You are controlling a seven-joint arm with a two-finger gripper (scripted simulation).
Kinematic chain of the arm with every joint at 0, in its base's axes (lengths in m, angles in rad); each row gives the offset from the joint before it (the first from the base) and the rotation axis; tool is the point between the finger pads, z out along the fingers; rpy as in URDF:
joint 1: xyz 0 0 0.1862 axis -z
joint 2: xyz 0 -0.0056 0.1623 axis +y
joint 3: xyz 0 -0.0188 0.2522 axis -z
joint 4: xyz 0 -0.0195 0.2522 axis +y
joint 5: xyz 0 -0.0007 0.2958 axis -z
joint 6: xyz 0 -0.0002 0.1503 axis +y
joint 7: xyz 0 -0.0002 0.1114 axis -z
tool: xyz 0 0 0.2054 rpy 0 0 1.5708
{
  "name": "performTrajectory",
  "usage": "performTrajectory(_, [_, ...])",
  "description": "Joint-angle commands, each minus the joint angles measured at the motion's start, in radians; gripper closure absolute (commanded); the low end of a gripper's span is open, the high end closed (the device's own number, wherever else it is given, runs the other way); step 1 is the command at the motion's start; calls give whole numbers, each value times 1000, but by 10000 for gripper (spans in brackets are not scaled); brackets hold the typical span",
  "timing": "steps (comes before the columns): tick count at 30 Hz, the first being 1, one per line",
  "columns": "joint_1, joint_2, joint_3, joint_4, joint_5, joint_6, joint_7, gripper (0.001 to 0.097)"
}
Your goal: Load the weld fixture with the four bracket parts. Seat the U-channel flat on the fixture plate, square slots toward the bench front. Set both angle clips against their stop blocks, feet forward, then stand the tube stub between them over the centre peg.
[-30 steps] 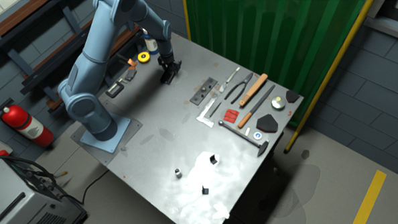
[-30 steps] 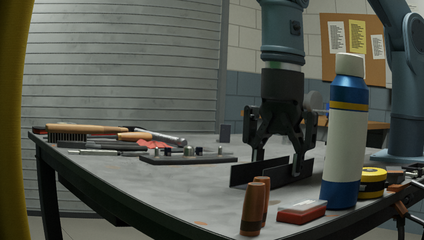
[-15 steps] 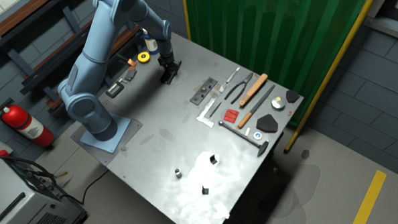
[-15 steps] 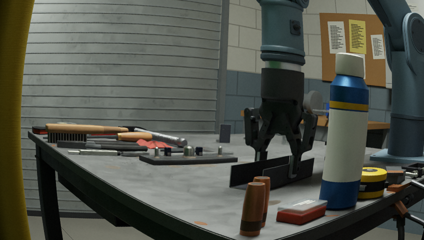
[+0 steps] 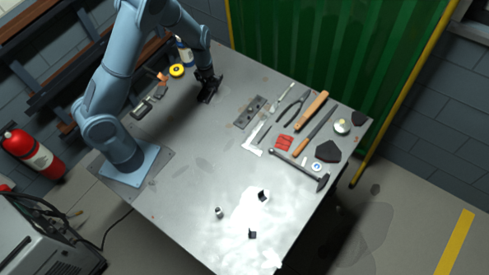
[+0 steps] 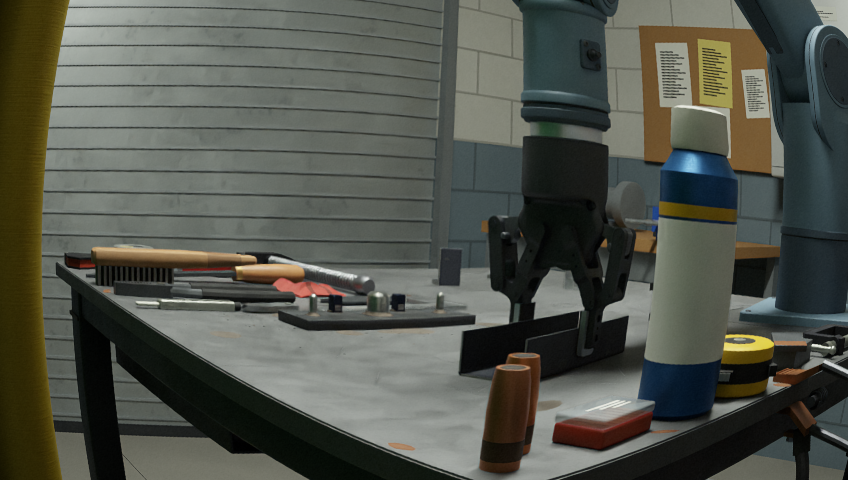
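The dark U-channel (image 6: 541,345) lies on the bench near its back corner, its far end in view just left of a tall spray can, and from the side camera the gripper covers most of the U-channel (image 5: 206,95). My gripper (image 6: 556,333) reaches straight down with one finger outside each wall of the channel, closed across it. The fixture plate (image 5: 250,111) with its pegs and stop blocks (image 6: 376,314) lies further along the bench. Two small angle clips (image 5: 262,195) (image 5: 251,234) and the tube stub (image 5: 219,212) sit near the bench's front edge.
A green welding curtain (image 5: 329,45) hangs behind the bench's tool end. Pliers, files, a wire brush and a hammer (image 5: 298,164) lie past the fixture. A blue-and-white spray can (image 6: 693,262), two copper nozzles (image 6: 512,401), a red box (image 6: 601,423) and yellow tape (image 6: 741,364) crowd the channel's corner.
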Motion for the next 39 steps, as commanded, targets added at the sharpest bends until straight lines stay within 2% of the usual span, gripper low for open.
performTrajectory(1, [0,2,1,0,0,-3,0,901])
performTrajectory(6, [4,-6,-5,-1,-5,6,5,901])
performTrajectory(11, [22,-40,-29,-3,-28,42,24,901])
performTrajectory(28, [119,-235,-148,-56,-177,279,148,901])
performTrajectory(33, [130,-260,-160,-69,-197,314,165,901])
performTrajectory(39, [133,-265,-163,-71,-201,322,168,901])
